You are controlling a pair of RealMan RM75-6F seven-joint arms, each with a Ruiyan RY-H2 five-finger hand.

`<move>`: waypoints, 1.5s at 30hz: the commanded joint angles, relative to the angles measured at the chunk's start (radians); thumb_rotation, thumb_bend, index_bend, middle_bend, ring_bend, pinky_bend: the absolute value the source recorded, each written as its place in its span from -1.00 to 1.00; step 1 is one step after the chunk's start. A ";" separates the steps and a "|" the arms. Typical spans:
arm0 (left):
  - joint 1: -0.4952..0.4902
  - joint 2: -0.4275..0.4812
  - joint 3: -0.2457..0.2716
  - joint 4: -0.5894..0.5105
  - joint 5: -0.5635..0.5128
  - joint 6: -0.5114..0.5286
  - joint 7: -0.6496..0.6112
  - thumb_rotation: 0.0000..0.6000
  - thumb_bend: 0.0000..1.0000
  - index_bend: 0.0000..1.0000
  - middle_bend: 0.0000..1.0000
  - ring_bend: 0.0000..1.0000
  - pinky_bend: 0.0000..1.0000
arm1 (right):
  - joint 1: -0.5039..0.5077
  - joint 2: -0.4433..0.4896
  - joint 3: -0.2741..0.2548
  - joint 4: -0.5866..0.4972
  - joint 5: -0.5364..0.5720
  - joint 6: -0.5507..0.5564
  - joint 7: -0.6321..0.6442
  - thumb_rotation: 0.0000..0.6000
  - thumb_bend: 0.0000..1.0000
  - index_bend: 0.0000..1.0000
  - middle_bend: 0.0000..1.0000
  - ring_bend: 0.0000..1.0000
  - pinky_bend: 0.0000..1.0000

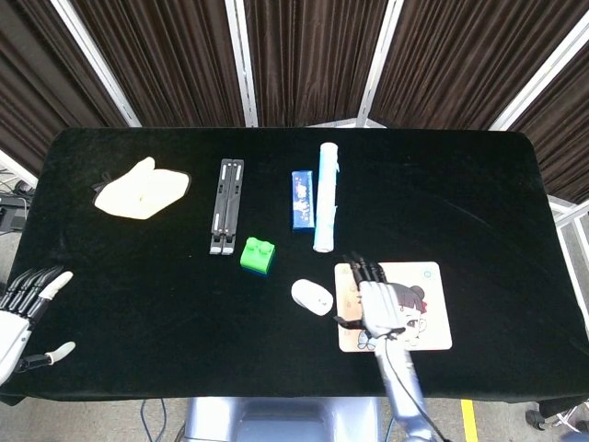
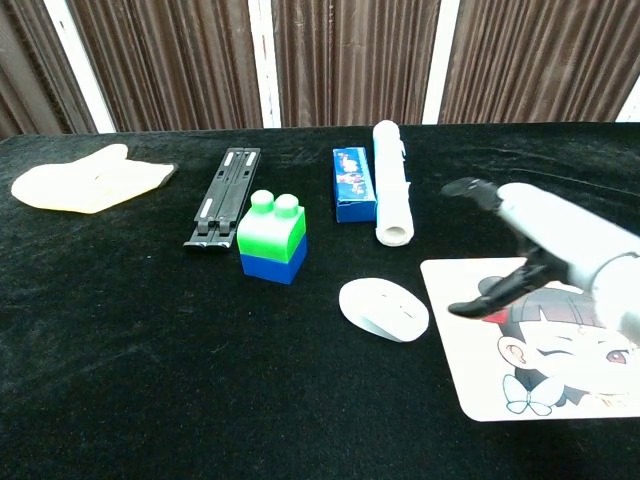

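The right hand (image 1: pixel 379 306) hovers open over the mouse pad (image 1: pixel 433 322), just beside the white mouse (image 1: pixel 312 296); the left hand (image 1: pixel 20 308) hovers open, empty, at the surface's (image 1: pixel 138 304) edge

You see a pale yellow cloth (image 1: pixel 142 189) at upper left, a black folding stand (image 1: pixel 226 205) beside it, and a white paper roll (image 1: pixel 326 194) touching a blue box (image 1: pixel 303 199) centrally.

the right hand (image 1: pixel 378 304) is flat over the mouse pad (image 1: pixel 419 313), fingers apart, near the white mouse (image 1: pixel 312 296). the left hand (image 1: pixel 18 308) is open at the bench (image 1: pixel 460 203) edge.
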 commanded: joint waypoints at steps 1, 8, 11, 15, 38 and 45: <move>0.007 0.001 -0.011 0.008 -0.004 0.003 -0.009 1.00 -0.78 -1.00 -1.00 -1.00 -1.00 | 0.040 -0.068 0.028 0.045 0.068 0.001 -0.024 1.00 -0.75 -0.89 -1.00 -1.00 -1.00; 0.014 0.002 -0.023 0.027 -0.006 -0.014 -0.039 1.00 -0.78 -1.00 -1.00 -1.00 -1.00 | 0.074 -0.151 0.035 0.115 0.128 0.013 -0.020 1.00 -0.75 -0.88 -1.00 -1.00 -1.00; 0.018 0.007 -0.030 0.033 -0.010 -0.015 -0.064 1.00 -0.78 -1.00 -1.00 -1.00 -1.00 | 0.088 -0.180 0.037 0.143 0.145 0.018 -0.025 1.00 -0.75 -0.88 -1.00 -1.00 -1.00; 0.027 0.009 -0.038 0.044 -0.014 -0.010 -0.095 1.00 -0.78 -1.00 -1.00 -1.00 -1.00 | 0.105 -0.215 0.048 0.186 0.163 0.026 -0.023 1.00 -0.75 -0.87 -1.00 -1.00 -1.00; 0.037 0.014 -0.057 0.051 0.011 -0.025 -0.148 1.00 -0.78 -1.00 -1.00 -1.00 -1.00 | 0.163 -0.330 0.064 0.372 0.193 0.028 -0.008 1.00 -0.68 -0.49 -1.00 -1.00 -1.00; 0.035 0.016 -0.060 0.051 0.014 -0.040 -0.157 1.00 -0.78 -1.00 -1.00 -1.00 -1.00 | 0.165 -0.341 0.056 0.395 0.184 0.033 -0.005 1.00 -0.48 -0.15 -0.87 -1.00 -1.00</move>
